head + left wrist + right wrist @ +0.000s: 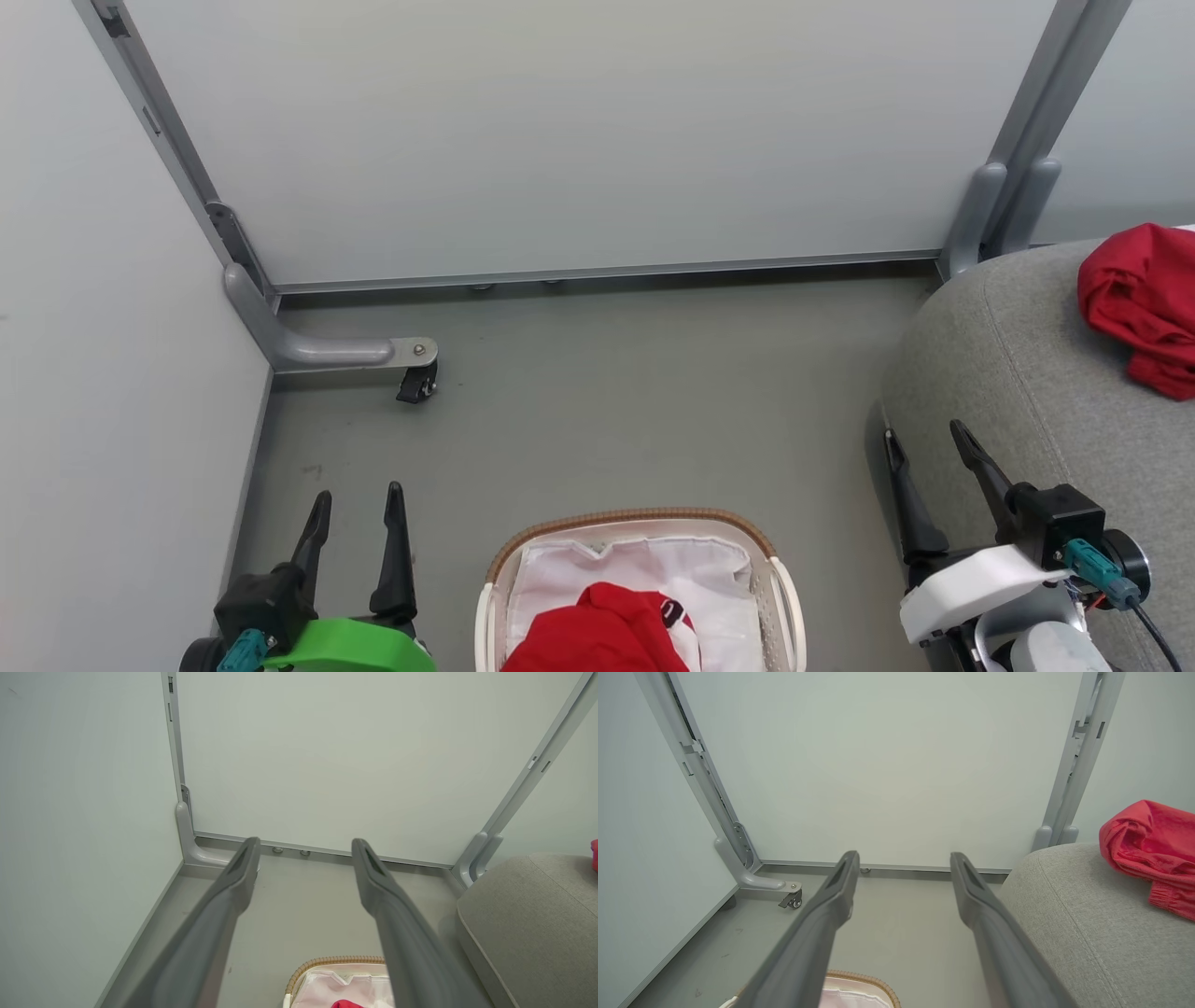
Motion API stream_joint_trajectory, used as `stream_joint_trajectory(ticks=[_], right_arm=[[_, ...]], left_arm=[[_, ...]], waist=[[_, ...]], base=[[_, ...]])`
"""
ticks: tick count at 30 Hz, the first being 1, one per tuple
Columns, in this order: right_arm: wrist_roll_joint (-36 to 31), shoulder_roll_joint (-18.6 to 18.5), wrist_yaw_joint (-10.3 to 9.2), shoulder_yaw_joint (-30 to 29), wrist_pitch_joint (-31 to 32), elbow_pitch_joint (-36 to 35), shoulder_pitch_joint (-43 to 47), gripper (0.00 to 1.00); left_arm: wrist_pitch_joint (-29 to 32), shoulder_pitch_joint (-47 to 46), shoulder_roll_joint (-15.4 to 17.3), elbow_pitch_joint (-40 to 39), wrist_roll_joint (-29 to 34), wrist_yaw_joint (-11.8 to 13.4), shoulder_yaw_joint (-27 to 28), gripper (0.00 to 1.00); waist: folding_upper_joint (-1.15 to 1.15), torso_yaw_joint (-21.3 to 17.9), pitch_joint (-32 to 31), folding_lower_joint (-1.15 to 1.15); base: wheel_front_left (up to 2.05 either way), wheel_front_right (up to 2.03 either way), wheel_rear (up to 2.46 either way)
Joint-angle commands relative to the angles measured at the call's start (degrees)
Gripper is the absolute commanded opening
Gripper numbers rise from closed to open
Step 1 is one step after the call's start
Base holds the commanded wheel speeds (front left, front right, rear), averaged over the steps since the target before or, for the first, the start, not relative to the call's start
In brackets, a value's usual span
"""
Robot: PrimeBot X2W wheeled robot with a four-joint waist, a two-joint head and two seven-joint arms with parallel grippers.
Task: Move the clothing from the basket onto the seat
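Head view is showing left gripper (358,492) and right gripper (924,432) gaping empty, while the red garment (597,635), probably limp and light, is peaking for pinching in the near basket (635,516).

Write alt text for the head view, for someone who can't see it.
A white basket on the floor holds a red garment; another red garment lies on the grey seat at right. The left gripper and right gripper, both open and empty, sit either side of the basket.
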Motion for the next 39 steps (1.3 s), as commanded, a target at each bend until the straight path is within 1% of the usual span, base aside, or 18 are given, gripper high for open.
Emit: stream_joint_trajectory(ticks=[1,14,18,21,24,30,32,36,39], right_arm=[[0.3,-0.2,-0.06,-0.1,-0.1,0.1,0.5,1.00],[-0.2,-0.2,-0.06,-0.9,-0.1,-0.7,-0.9,1.00],[-0.7,-0.2,-0.06,-2.0,-0.1,-1.4,-1.9,1.00],[-1.4,-0.2,-0.06,-3.0,-0.1,-2.1,-3.5,1.00],[-2.0,-0.2,-0.06,-4.3,-0.1,-2.8,-5.5,1.00],[-2.9,-0.2,-0.06,-6.1,-0.1,-4.1,-10.1,1.00],[-3.4,-0.2,-0.06,-6.3,-0.1,-4.4,-11.5,1.00],[-4.4,-0.2,-0.06,-6.6,-0.1,-4.8,-14.1,1.00],[-4.6,-0.2,-0.06,-6.4,-0.1,-5.2,-15.8,1.00]], left_arm=[[0.0,0.6,0.0,-0.1,0.1,-0.1,0.0,1.00],[0.0,-0.4,0.0,-0.3,0.2,-0.1,-0.4,1.00],[0.0,-3.0,0.0,0.0,1.6,-0.8,-1.5,1.00],[0.0,-5.5,0.0,0.8,2.4,-1.4,-3.3,1.00],[0.0,-9.1,0.0,2.6,2.2,-1.9,-6.1,1.00],[0.0,-17.6,0.1,11.4,-0.4,-2.4,-13.5,1.00],[0.0,-20.4,0.1,15.0,-1.6,-2.7,-16.7,1.00],[0.0,-25.5,0.1,23.8,-5.1,-3.3,-25.1,1.00],[0.1,-28.7,0.2,28.4,-7.7,-3.6,-30.5,1.00]], waist=[[0.00,0.0,0.0,0.00],[0.00,-0.4,1.4,0.00],[0.00,-0.8,3.5,0.00],[0.00,-1.4,6.5,0.00],[0.00,-2.2,10.1,0.00],[0.00,-4.2,18.5,0.00],[0.00,-5.0,21.4,0.00],[0.00,-6.6,26.4,0.00],[0.00,-7.8,29.6,0.00]], base=[[0.00,0.00,0.00],[0.00,0.00,0.00],[0.00,0.00,0.00],[0.00,0.00,0.00],[0.00,0.00,0.00],[0.00,0.00,0.00],[0.00,0.00,0.00],[0.00,0.00,0.00],[0.00,0.00,0.00]])
